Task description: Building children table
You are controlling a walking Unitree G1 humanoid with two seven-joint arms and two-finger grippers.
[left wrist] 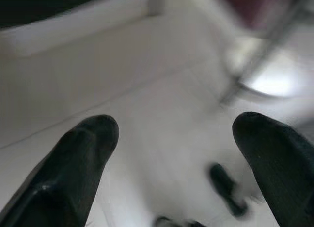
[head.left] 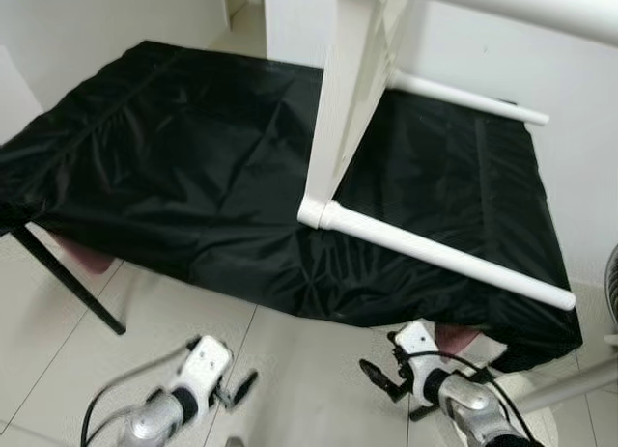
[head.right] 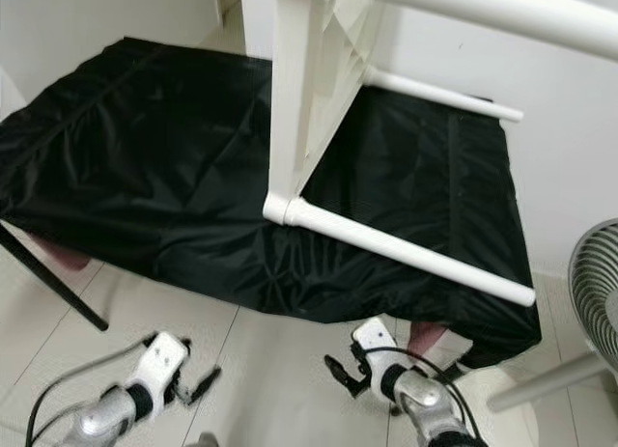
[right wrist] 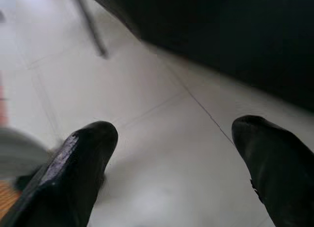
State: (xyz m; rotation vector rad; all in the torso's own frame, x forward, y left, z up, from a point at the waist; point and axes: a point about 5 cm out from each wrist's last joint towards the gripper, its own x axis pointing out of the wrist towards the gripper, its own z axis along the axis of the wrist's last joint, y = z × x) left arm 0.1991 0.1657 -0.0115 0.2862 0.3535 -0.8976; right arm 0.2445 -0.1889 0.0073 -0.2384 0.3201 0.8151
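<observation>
While the white children's table (head.left: 357,128) is lying upturned on the surface (head.left: 174,167) draped in black cloth, its two lower round legs are pointing out sideways, the nearer leg (head.left: 444,256) running along the cloth's front edge and the farther leg (head.left: 468,97) sitting behind it by the wall. The left claw (head.left: 235,389) is hanging low over the tiled floor (head.left: 299,370), below the near edge of the table's cloth, its fingers spread wide and gripping nothing. The right claw (head.left: 379,375) is hanging likewise under the nearer leg, also spread wide and empty. The table is looking stiff, painted and smooth, probably light for its bulk, so the pads may slip on the round legs; a hold near the joint where the nearer leg meets the flat panel is likely to give the best control. The head views are showing only part of the table, and in the right eye a fan (head.right: 594,302) beside the cloth. The wrist views are offering instead the spread fingertips (left wrist: 86,153) and blurred floor, the right one also catching a dark slanting leg (right wrist: 91,26) beneath the cloth.
</observation>
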